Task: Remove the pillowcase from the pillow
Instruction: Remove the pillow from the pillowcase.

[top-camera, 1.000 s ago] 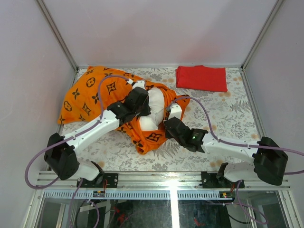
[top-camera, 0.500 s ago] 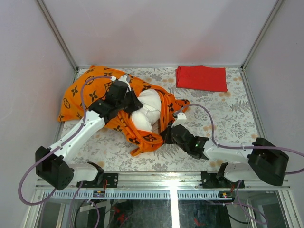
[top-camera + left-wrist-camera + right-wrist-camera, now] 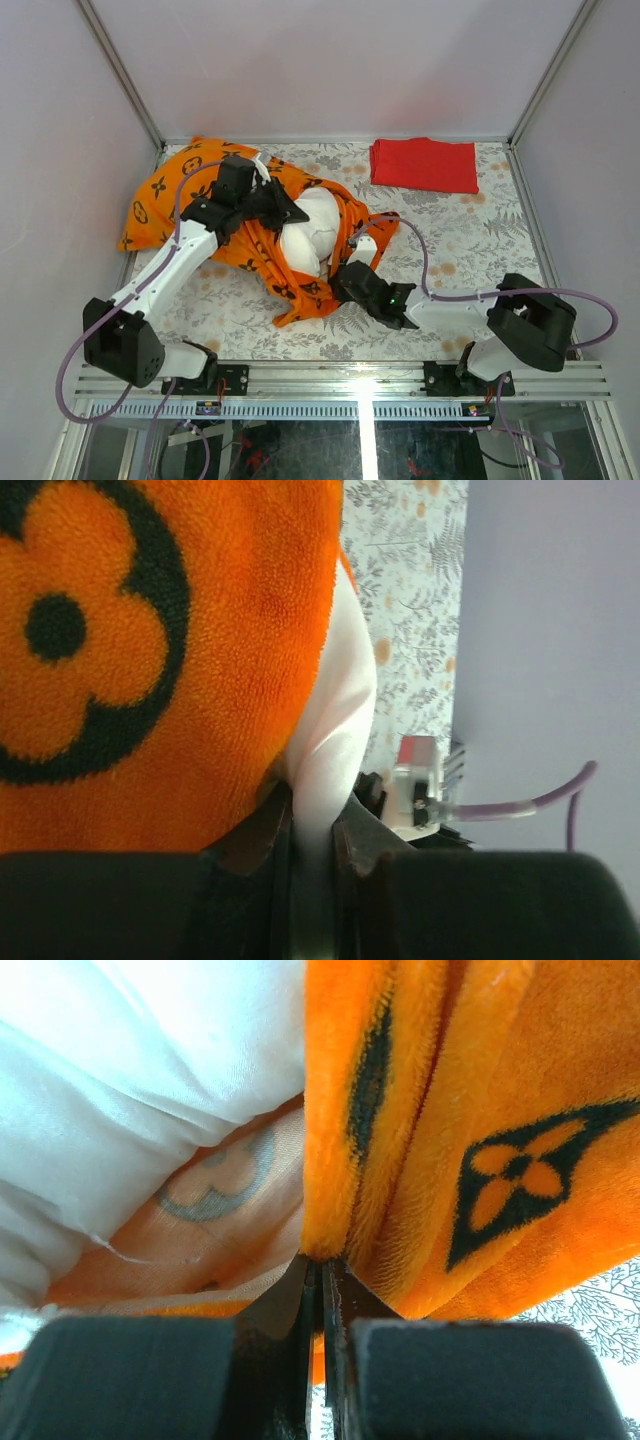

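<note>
On desk [image 3: 480, 250], left of centre: pillow [image 3: 305, 235] partly bared, pillowcase [image 3: 160, 205] bunched around it. White pillow fabric is pinched by the nearly closed left tool [image 3: 312, 820]. Pillowcase edge is clamped in the fully closed right tool [image 3: 322, 1270].

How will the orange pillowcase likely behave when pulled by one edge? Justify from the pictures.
Probably floppy: the pillowcase lies creased and bunched around the pillow. Likely grippy, not slippery: its pile looks plush.
</note>
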Motion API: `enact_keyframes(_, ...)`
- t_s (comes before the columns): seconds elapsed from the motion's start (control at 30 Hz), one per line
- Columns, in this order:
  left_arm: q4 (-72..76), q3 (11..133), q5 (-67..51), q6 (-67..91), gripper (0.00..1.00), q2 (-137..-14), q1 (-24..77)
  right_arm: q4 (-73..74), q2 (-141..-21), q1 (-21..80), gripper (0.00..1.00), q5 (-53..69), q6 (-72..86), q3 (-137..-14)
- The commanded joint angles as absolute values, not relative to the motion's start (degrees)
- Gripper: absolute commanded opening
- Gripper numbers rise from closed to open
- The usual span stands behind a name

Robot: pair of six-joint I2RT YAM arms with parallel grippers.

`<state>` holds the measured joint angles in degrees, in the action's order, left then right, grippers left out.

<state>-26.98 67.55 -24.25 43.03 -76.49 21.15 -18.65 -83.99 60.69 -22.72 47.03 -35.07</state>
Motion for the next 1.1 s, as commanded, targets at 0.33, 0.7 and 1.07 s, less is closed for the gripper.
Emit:
enact_keyframes(0.33, -12.2, 74.8, -25.7, 44.8, 0.00, -72.9, 19.0, -6.8, -63.7, 63.8, 0.78, -15.3, 30.3, -31.0)
enact_keyframes(0.7, -17.0, 73.7, -25.0, 39.0, 0.00, -71.2, 23.7, 3.8, -45.7, 61.7, 0.99, -23.8, 22.4, -40.8)
enact_keyframes(1.07, -22.1, 70.5, -15.8, 34.6, 0.00, -66.6, 33.0, 9.3, -58.3, 46.1, 0.90, -16.0, 22.4, -55.9)
